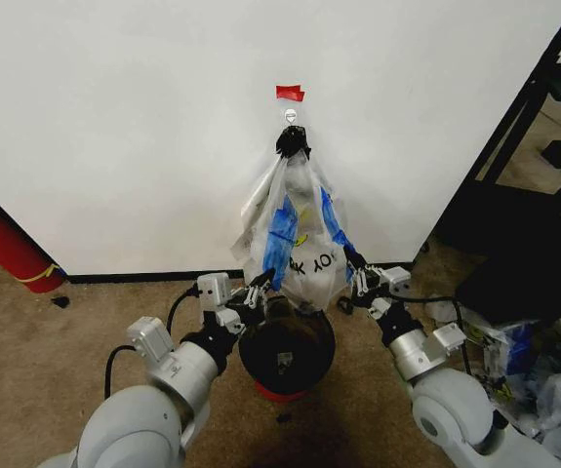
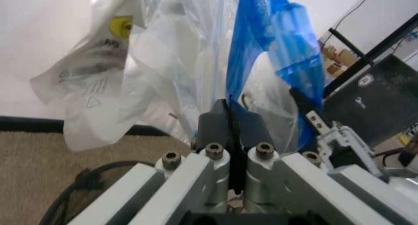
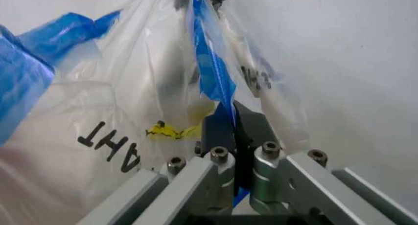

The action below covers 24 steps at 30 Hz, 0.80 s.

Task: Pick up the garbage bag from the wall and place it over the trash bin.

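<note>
Thin see-through blue-patched garbage bag [image 1: 282, 229] on wall hook [image 1: 290, 116], pinched by left gripper [image 1: 260, 283] and right gripper [image 1: 356, 261]; on it, "THANK YOU" lettering [image 1: 311, 265]; below, dark round trash bin [image 1: 286, 345].

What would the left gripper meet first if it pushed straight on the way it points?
The left gripper is already shut on the garbage bag, so more of that hanging plastic comes first. Behind it probably lies the white wall, though depth is unclear.

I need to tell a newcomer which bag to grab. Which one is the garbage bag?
On the plain white wall, under the small red tape strip, bags hang from a hook. The garbage bag is the thin see-through one with blue patches and black lettering.
</note>
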Tool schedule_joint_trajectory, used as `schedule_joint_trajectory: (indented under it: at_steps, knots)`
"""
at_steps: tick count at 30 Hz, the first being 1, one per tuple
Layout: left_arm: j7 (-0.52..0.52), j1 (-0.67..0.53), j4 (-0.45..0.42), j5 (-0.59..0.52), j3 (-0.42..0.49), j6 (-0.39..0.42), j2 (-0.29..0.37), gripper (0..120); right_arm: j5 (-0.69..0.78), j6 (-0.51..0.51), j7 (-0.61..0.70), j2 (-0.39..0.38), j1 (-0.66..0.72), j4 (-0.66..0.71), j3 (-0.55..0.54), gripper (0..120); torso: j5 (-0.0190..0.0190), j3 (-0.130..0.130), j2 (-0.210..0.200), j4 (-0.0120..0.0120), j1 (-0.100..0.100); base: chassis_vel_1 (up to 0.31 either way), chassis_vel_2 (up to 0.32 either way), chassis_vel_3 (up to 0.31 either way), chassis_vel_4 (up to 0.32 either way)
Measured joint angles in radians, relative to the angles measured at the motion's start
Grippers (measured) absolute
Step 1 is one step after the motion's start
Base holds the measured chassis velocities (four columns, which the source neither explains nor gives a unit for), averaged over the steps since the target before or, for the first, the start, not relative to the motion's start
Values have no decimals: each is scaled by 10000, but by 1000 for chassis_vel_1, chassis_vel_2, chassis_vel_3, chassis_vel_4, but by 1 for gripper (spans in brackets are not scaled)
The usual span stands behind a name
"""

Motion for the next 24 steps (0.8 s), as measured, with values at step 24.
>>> schedule_joint_trajectory:
  at_steps: [24]
  knots:
    - [317,1318,1,889,-176,-222,-359,0,-1124,830,-486,772,-2266,879,1151,0,0,1,0,0,1,0,0,0,0]
